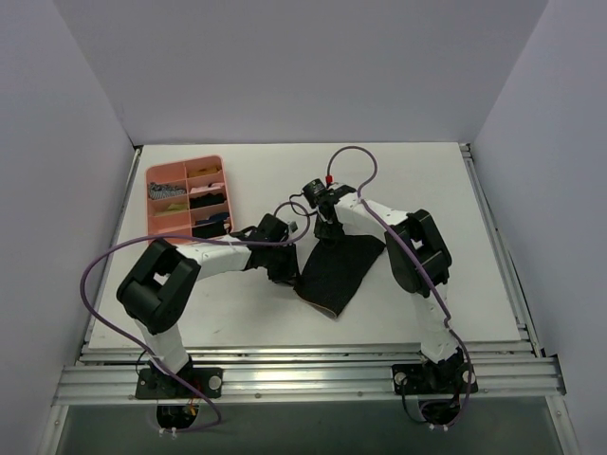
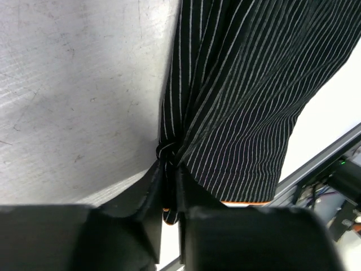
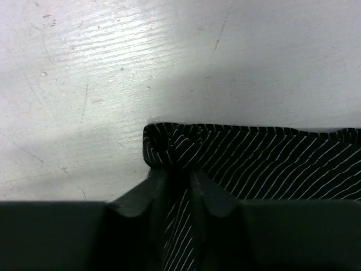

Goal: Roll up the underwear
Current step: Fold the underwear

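The underwear (image 1: 340,272) is a black garment with thin white stripes and an orange-brown band, lying spread on the white table between both arms. My left gripper (image 1: 287,272) is shut on its left edge; the left wrist view has the bunched fabric (image 2: 169,155) pinched between the two fingers, with the striped cloth (image 2: 242,107) stretching away and the orange band (image 2: 242,201) at its near edge. My right gripper (image 1: 327,230) is shut on the far corner; in the right wrist view the folded corner (image 3: 175,148) is clamped between the fingers.
A pink divided tray (image 1: 187,195) holding several small garments stands at the back left of the table. White walls enclose the back and sides. A metal rail (image 1: 303,374) runs along the near edge by the arm bases.
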